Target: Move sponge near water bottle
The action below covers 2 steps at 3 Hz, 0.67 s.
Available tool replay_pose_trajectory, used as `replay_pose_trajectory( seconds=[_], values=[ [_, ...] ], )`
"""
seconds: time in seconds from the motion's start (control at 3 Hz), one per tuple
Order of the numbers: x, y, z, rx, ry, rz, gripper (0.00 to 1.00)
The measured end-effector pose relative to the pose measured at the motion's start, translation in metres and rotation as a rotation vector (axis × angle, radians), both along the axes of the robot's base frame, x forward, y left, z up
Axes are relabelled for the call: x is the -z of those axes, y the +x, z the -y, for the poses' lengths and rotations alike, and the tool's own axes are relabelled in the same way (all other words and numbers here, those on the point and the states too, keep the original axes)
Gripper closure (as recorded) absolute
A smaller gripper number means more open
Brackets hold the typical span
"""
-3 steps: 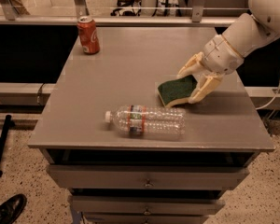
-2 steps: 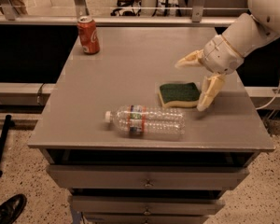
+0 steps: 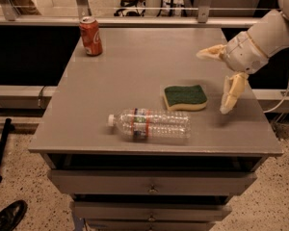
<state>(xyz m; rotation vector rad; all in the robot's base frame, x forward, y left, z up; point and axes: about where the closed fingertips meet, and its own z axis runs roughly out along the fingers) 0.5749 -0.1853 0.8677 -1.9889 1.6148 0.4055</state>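
Observation:
The sponge (image 3: 185, 97), dark green top over pale yellow foam, lies flat on the grey table (image 3: 135, 66), just behind the right end of the water bottle (image 3: 151, 123). The bottle lies on its side near the front edge, white cap to the left. My gripper (image 3: 216, 81) is open and empty, raised to the right of the sponge, with one finger (image 3: 230, 93) pointing down and the other (image 3: 211, 53) stretched out to the left.
A red soda can (image 3: 91, 35) stands at the table's far left corner. Drawers (image 3: 149, 189) sit under the tabletop. A railing (image 3: 135, 8) runs behind the table. A shoe (image 3: 7, 216) is on the floor at lower left.
The gripper let go of the sponge, which now lies flat on the table. The gripper opened wide and drew back up and to the right.

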Motion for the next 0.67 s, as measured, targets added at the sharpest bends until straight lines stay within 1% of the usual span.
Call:
replay_pose_trajectory(
  seconds=[0.33, 0.67],
  values=[
    [-0.0274, 0.0013, 0.0386, 0.157, 0.039, 0.068, 0.0],
    [-0.0291, 0.0022, 0.0446, 0.178, 0.044, 0.078, 0.0]
  ],
)
